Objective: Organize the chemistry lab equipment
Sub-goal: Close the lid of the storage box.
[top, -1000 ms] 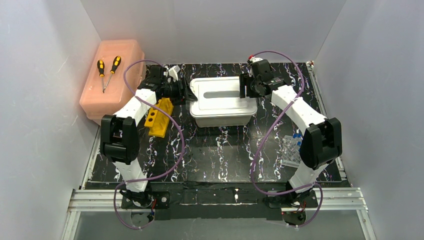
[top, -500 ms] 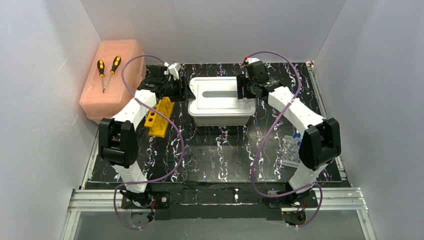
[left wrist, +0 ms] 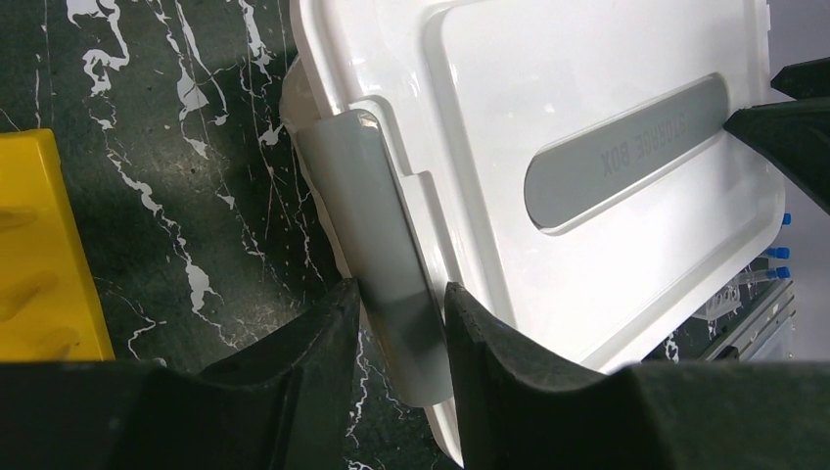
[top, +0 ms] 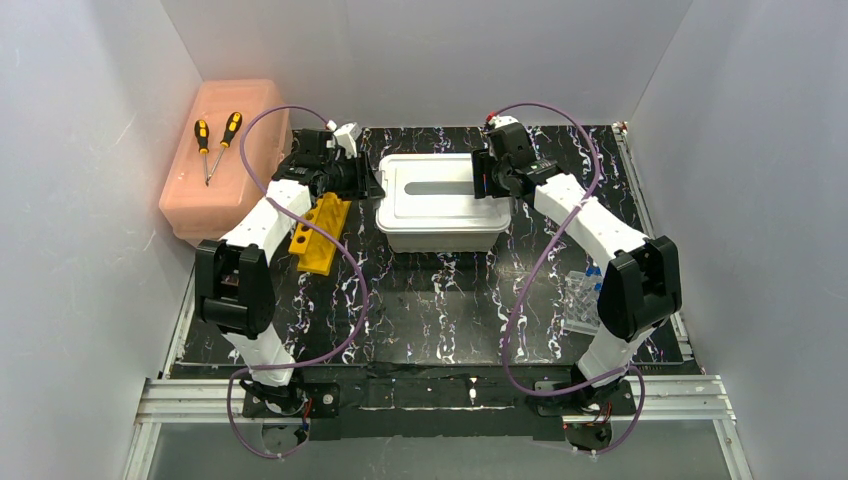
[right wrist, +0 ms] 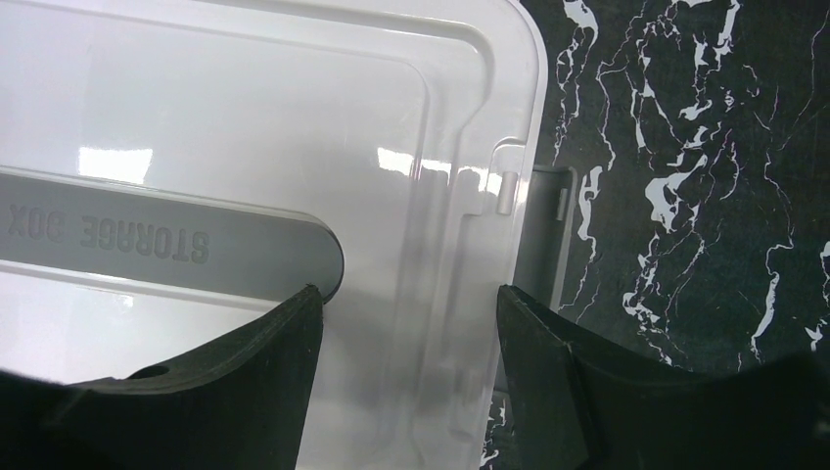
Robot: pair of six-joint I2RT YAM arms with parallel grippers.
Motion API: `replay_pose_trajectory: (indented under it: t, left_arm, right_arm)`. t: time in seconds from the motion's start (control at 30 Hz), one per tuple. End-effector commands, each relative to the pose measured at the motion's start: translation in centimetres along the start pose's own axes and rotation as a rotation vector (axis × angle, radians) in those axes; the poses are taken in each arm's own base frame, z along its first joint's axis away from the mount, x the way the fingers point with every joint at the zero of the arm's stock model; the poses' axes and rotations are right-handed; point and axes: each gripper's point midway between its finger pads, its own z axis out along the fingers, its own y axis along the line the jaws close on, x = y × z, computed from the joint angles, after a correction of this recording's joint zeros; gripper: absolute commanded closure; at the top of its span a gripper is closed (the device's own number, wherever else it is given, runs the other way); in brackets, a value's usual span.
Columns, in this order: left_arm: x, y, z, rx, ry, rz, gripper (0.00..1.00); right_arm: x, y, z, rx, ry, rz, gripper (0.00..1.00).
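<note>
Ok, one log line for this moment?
left gripper: gripping left latch | right gripper: open above storage box lid | lid: on

**Three views, one box**

Your top camera looks down from behind the arm bases over the whole bench (top: 440,300). Both wrist cameras hang close over the white storage box (top: 440,200): left at its grey latch (left wrist: 391,284), with the yellow tube rack (left wrist: 39,255) at frame edge, right at the opposite end
</note>
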Motion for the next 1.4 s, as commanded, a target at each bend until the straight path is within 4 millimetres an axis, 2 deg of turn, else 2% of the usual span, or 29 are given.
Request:
replay_pose_trajectory:
  t: [0.0, 0.3, 0.7, 0.9, 1.03, 1.3, 1.37]
  left_arm:
    - [0.1, -2.7, -0.3, 0.079, 0.012, 0.039, 0.64]
    - [0.2, -4.3, -0.2, 0.129, 0.035, 0.015, 0.53]
    - [1.2, -3.7, 1.5, 0.073, 0.053, 0.083, 0.57]
    - [1.5, -4.7, 1.6, 0.082, 0.061, 0.122, 0.58]
    - [2.2, -5.3, 1.7, 0.084, 0.078, 0.149, 0.55]
    - [2.8, -5.2, 2.0, 0.077, 0.103, 0.149, 0.55]
    - [3.0, -5.3, 2.1, 0.081, 0.108, 0.150, 0.58]
  right_arm:
    - [4.0, 4.3, -0.7, -0.133, 0.138, -0.060, 0.29]
    - [4.9, 4.9, -0.5, -0.135, 0.153, -0.073, 0.30]
    - [5.6, 5.4, -0.6, -0.141, 0.161, -0.082, 0.31]
    - [5.9, 5.8, -0.5, -0.147, 0.166, -0.088, 0.31]
    - [6.1, 6.0, -0.4, -0.150, 0.169, -0.093, 0.32]
    - [6.4, 6.1, -0.4, -0.149, 0.173, -0.095, 0.34]
    - [6.4, 6.2, -0.4, -0.151, 0.171, -0.096, 0.35]
